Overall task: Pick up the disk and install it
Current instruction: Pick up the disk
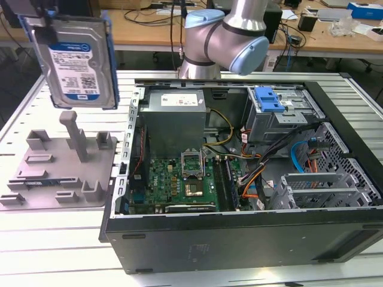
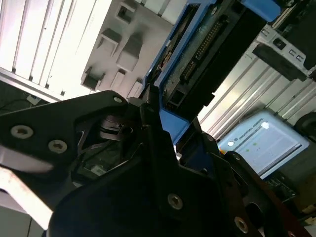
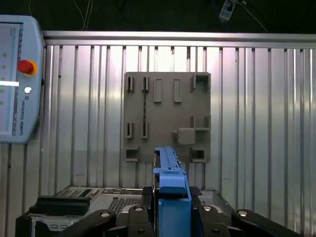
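- Exterior view: the gripper (image 1: 36,13) sits at the frame's upper corner, on the exterior view's left, clamped on the top edge of the disk (image 1: 76,60).
- The disk hangs upright below the gripper, its label facing the camera and its blue bracket running along both sides.
- A grey fixture (image 1: 60,164) with upright posts lies on the slatted table (image 1: 36,239), beneath the disk and apart from it.
- An open computer case (image 1: 239,167) stands off to the gripper's side, towards the exterior view's right, with the arm (image 1: 224,36) rising behind it.
- Second wrist view: the gripper's (image 2: 170,126) dark fingers (image 2: 148,111) press on either side of the blue bracket. The disk (image 2: 207,49) juts out beyond them, connector side in view.
- The fixture (image 2: 123,47) lies beyond the disk, and a pendant (image 2: 264,143) is off to one side.
- First wrist view: the disk (image 3: 170,182) appears edge-on, held between the fingers of the gripper (image 3: 172,212).
- Beyond the disk's free end lies the fixture (image 3: 168,118), flat on the table (image 3: 256,98).
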